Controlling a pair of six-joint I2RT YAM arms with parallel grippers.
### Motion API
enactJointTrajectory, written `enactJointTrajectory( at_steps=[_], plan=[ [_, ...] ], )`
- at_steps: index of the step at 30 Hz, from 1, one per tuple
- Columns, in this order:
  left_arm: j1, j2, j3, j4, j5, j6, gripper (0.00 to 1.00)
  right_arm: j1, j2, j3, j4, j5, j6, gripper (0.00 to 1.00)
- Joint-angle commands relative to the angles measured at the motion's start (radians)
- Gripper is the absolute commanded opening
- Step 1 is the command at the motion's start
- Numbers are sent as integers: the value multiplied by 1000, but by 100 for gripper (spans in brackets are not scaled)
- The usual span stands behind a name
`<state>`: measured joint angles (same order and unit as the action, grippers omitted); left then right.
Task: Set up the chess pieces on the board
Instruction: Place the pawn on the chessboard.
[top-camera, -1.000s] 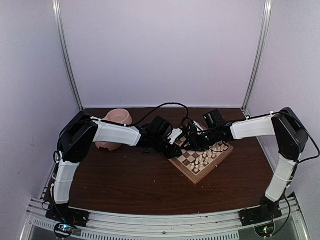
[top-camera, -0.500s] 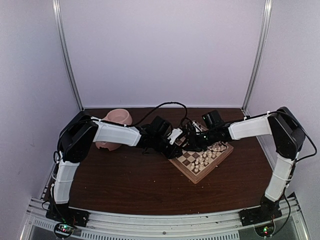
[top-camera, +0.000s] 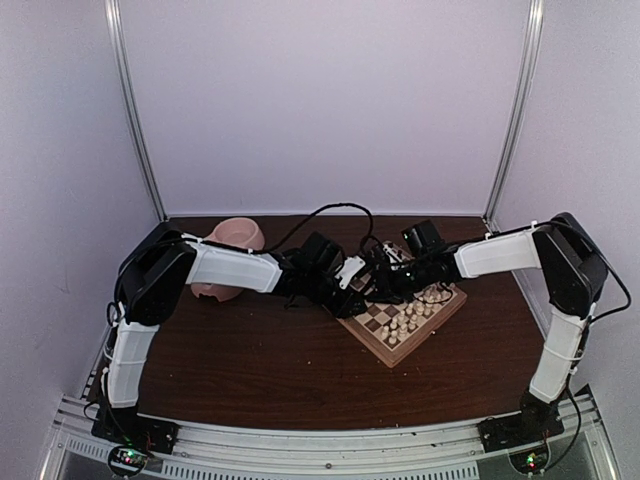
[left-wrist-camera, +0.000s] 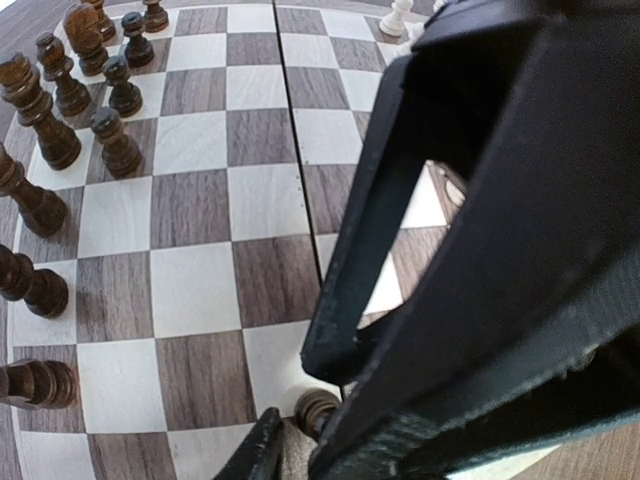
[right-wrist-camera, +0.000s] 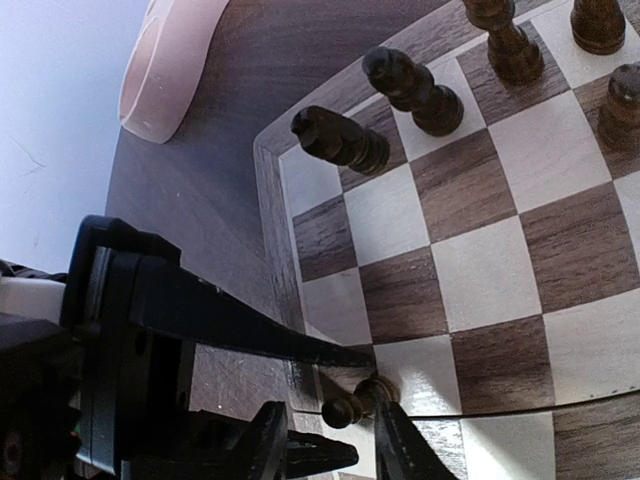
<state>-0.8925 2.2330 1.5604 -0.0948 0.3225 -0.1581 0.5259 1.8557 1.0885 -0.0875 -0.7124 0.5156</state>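
Step in hand: seating one small dark brown wooden pawn (right-wrist-camera: 356, 399) on an edge square of the square checkered wooden board (right-wrist-camera: 480, 270). The left gripper (right-wrist-camera: 357, 405) straddles it, jaws narrowly apart (contact unconfirmed). The right gripper (right-wrist-camera: 335, 445) hovers beside the same square, jaws apart. Next: verify the pawn is upright, then lift clear.

- Top view: left gripper (top-camera: 352, 292) and right gripper (top-camera: 380, 284) merge into one dark blob over the board (top-camera: 365, 342). Jaw gaps are unreadable there.
- Pale chessmen (top-camera: 410, 318) are specks, types indistinguishable.
- Pink bowl (top-camera: 238, 234) is part-hidden behind the left arm, and cropped by the top edge in the right wrist view.
- Left wrist: one dark piece (left-wrist-camera: 318, 408) is mostly covered by black gripper bodywork, so grip contact can't be told.
- Chess pieces (left-wrist-camera: 30, 383) at the left edge are cropped.
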Motion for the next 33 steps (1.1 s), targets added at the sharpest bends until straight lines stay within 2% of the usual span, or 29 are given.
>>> enactJointTrajectory(
  at_steps=[1, 5, 15, 19, 24, 27, 33],
  plan=[
    [-10, -58, -62, 19, -2, 6, 41, 2, -56, 25, -57, 53, -61, 34],
    [-10, -167, -129, 35, -24, 6, 51, 2, -109, 20, -98, 87, -123, 37],
    [10, -448, -313, -15, -202, -12, 54, 42, -152, 80, -271, 226, -277, 37],
    [92, -565, -389, -45, -266, -49, 53, 90, -134, 137, -333, 306, -317, 37],
    [272, -687, -450, -98, -246, -128, 52, 153, -87, 225, -426, 424, -370, 37],
    [354, -734, -460, -148, -288, -156, 52, 179, -52, 265, -464, 493, -398, 37],
    [399, -780, -476, -199, -415, -176, 52, 212, 19, 332, -528, 588, -428, 38]
  ],
)
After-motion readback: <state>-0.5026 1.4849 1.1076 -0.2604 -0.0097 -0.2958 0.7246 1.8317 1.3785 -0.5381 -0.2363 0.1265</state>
